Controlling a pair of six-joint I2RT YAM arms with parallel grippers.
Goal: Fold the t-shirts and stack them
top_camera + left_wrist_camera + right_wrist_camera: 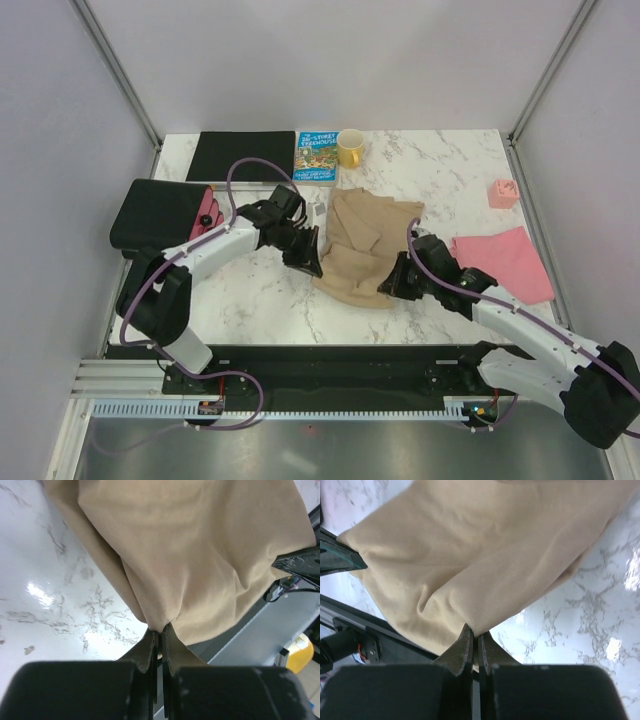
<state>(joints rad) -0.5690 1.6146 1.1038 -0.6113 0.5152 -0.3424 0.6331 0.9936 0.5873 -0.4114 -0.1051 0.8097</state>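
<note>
Over the white marble table (440, 170), the left gripper (159, 629) held its jaws clamped on the crumpled tan cloth t-shirt (365, 240); the right gripper (475, 634) pinched it likewise.

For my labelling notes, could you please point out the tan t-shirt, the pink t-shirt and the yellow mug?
tan t-shirt (365, 245), top external view, middle of the bunched cloth.
pink t-shirt (505, 262), top external view, centre of the flat cloth.
yellow mug (349, 154), top external view, its outer wall.

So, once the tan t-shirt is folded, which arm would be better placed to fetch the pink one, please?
Right, probably. The pink t-shirt lies close to the right gripper, while the left gripper pinches the tan t-shirt on its opposite side, farther away.
</note>
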